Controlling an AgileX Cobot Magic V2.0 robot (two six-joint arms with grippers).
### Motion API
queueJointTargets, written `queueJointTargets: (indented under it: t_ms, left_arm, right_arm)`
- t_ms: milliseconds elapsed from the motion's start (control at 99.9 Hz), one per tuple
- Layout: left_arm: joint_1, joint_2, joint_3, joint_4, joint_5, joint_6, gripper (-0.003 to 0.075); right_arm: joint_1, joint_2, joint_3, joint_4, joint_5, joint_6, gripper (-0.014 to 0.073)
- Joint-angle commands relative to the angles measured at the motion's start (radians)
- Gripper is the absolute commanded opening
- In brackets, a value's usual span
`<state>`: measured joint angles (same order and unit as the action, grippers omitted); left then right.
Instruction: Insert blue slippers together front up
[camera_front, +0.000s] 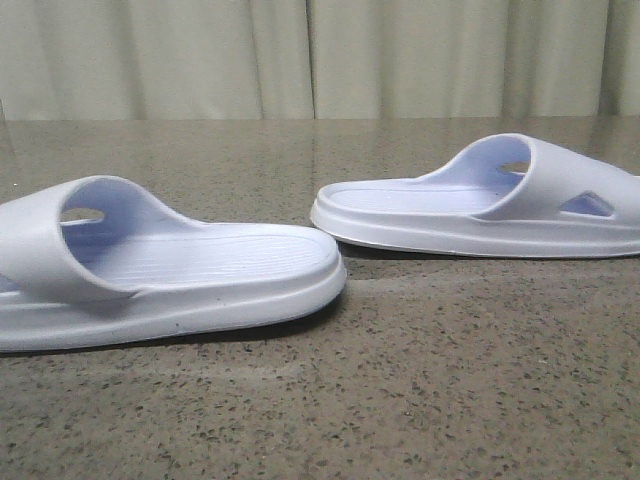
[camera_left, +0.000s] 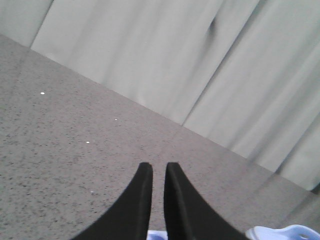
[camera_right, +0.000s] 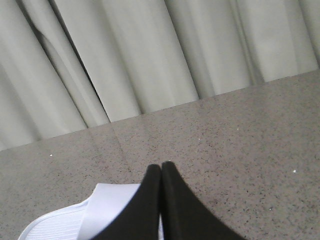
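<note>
Two pale blue slippers lie soles down on the speckled stone table (camera_front: 420, 400). In the front view one slipper (camera_front: 170, 275) is near and to the left, the other slipper (camera_front: 500, 200) farther back on the right, with no gap seen between them. Neither gripper shows in the front view. My left gripper (camera_left: 158, 167) has a narrow gap between its fingers and nothing in it; a sliver of slipper (camera_left: 282, 233) shows at the frame's edge. My right gripper (camera_right: 161, 166) is shut with its fingers touching, above the strap of a slipper (camera_right: 95, 212) and holding nothing.
A pale pleated curtain (camera_front: 320, 55) hangs along the table's far edge.
</note>
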<state>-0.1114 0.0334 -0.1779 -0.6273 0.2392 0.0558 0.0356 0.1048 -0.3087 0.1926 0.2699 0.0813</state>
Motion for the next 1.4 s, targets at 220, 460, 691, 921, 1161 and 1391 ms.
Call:
queueJointTargets:
  t_ms: [220, 460, 691, 921, 1161, 1391]
  left_arm:
    - [0.001, 0.237, -0.263, -0.044, 0.151, -0.036, 0.0015]
    - [0.001, 0.269, -0.277, -0.064, 0.188, -0.036, 0.0016]
    - [0.001, 0.269, -0.277, -0.098, 0.267, -0.036, 0.0167]
    - [0.001, 0.269, -0.277, -0.098, 0.283, -0.036, 0.0501]
    - [0.001, 0.271, -0.264, -0.099, 0.312, -0.091, 0.0498]
    - [0.001, 0.307, -0.209, -0.048, 0.304, -0.262, 0.0498]
  right_arm:
    - [-0.001, 0.283, -0.309, -0.086, 0.178, -0.002, -0.0106]
    - [-0.001, 0.33, -0.322, -0.083, 0.18, -0.002, -0.0104]
    - [-0.001, 0.33, -0.322, -0.077, 0.178, -0.002, 0.0188]
    - [-0.001, 0.33, -0.322, -0.073, 0.158, -0.002, 0.0383]
    - [-0.001, 0.33, -0.322, -0.072, 0.156, -0.002, 0.0383]
    - [-0.001, 0.33, -0.322, -0.07, 0.156, -0.002, 0.0383]
